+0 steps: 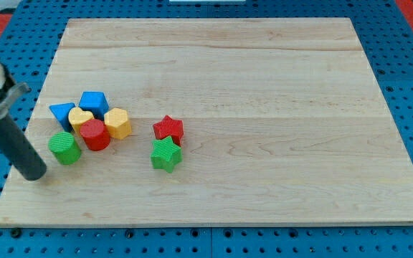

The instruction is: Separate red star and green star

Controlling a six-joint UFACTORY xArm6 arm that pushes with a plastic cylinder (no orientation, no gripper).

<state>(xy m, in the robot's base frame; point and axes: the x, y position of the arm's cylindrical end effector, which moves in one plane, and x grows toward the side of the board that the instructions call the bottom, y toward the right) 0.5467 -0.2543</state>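
Note:
The red star (168, 129) lies on the wooden board, left of centre. The green star (166, 155) lies just below it in the view, touching or nearly touching it. My tip (36, 174) rests on the board near its left edge, well to the left of both stars. It is just left of and slightly below the green cylinder (64, 147), a small gap apart.
A cluster sits left of the stars: a red cylinder (95, 135), a yellow hexagon (117, 123), a yellow heart (81, 117), a blue triangle (62, 115) and a blue block (92, 102). The board (264, 86) lies on a blue pegboard.

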